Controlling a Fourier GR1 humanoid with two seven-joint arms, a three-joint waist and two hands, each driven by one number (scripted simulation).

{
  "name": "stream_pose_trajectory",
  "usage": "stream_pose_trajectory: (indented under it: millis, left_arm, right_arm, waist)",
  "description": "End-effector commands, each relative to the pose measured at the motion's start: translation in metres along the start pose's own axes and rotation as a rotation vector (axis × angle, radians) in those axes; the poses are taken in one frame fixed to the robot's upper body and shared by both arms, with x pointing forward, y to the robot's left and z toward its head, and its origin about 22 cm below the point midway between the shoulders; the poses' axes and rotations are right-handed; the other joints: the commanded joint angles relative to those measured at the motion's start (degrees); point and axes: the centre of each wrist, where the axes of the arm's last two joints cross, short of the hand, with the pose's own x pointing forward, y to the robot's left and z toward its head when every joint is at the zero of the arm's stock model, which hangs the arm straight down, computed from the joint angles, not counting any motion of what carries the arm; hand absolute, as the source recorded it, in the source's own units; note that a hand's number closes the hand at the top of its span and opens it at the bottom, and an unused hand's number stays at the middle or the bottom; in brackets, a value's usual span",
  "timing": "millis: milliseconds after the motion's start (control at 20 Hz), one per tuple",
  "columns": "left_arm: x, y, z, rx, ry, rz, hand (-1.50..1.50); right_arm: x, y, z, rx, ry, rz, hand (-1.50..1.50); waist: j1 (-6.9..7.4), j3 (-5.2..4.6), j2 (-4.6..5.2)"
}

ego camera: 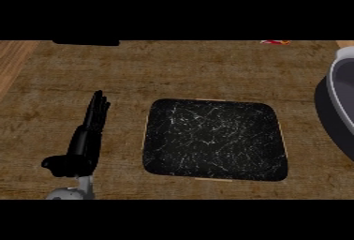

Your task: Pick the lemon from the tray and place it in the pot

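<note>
Head view. Mia: what lies on the counter (207,70)?

Tom: It is a wooden top. Near its middle sits 1 black tray (214,140), squarish with rounded corners. Its floor is veined with white, and a pale edge shows along its near and far sides.

Mia: And the pot?

Tom: The pot (326,112) is cut off by the right edge of the view. It stands to the right of the tray and apart from it. I see a dark wall and a grey rim, and part of its grey inside shows.

Mia: Where is the lemon?

Tom: I cannot tell. It does not show in this view.

Mia: Which hands show?

Tom: Only 1, the left hand (79,150). It is left of the tray and not touching it, on a grey forearm (69,192) that enters at the lower edge. Its fingers (97,110) are stretched out straight and close together, pointing away from the robot. The thumb (52,163) sticks out to the left, and nothing is in its grasp. I cannot tell whether it touches the wood.

Mia: Anything else?

Tom: There are 2 things at the far edge, both cut off. One is a flat dark shape (86,42) toward the left and the other a red and white scrap (275,42) toward the right. I cannot tell what either is.
</note>
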Motion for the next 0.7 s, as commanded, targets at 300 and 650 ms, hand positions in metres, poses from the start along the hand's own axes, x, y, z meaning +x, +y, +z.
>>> stream_pose_trajectory:
  millis: [300, 650]
  left_arm:
    - [-0.012, -0.003, 0.004, 0.020, 0.001, 0.000, 0.00]
    - [-0.002, 0.022, -0.005, 0.040, 0.008, -0.003, 0.00]
  right_arm:
    - [-0.025, 0.043, -0.006, 0.201, 0.241, -0.068, 1.50]
    - [-0.070, 0.100, -0.012, 0.399, 0.428, 0.002, 1.50]
  waist:
    - [-1.50, 0.02, -0.26]
    - [-2.19, 0.04, -0.42]
